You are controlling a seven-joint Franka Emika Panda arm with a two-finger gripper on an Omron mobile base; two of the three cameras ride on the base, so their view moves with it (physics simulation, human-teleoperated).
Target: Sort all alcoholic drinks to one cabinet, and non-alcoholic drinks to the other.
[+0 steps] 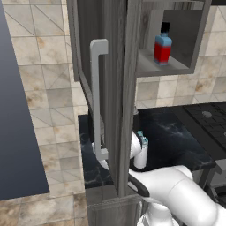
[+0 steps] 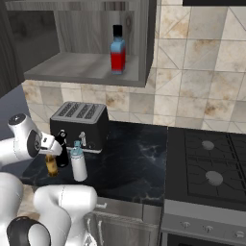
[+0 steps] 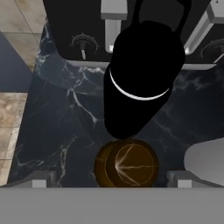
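**Three bottles waiting on the counter, one already sitting in the cabinet**

Four drinks are showing here. I am hovering over the amber beer bottle [image 3: 127,164], looking almost straight down onto its round top, and my gripper [image 3: 111,179] is standing wide open with one fingertip [image 3: 37,178] on each side of it, neither one touching the glass. From the right base camera that same amber bottle [image 2: 51,165] is standing upright on the black marble counter [image 2: 139,163], partly hidden behind my hand.

Just beyond it, the all-black bottle [image 3: 140,74] is rising upright, close beside the amber one and nearer the toaster [image 2: 79,122]. It is standing [image 2: 61,149] right in front of the toaster's face. The white bottle with the teal flip lid [image 2: 78,162] is sitting just beside those two, toward the stove [image 2: 211,168]; from my own camera its pale body [image 3: 205,159] is peeking in at the edge.

Up above, the red bottle with blue shoulders and black cap [image 2: 117,52] is standing upright on the shelf of the wall cabinet [image 2: 81,67]. From the left base camera the same bottle [image 1: 163,45] is sitting inside, and the cabinet's tall door [image 1: 117,97] is hanging swung open with its pale bar handle [image 1: 98,99] facing the camera.
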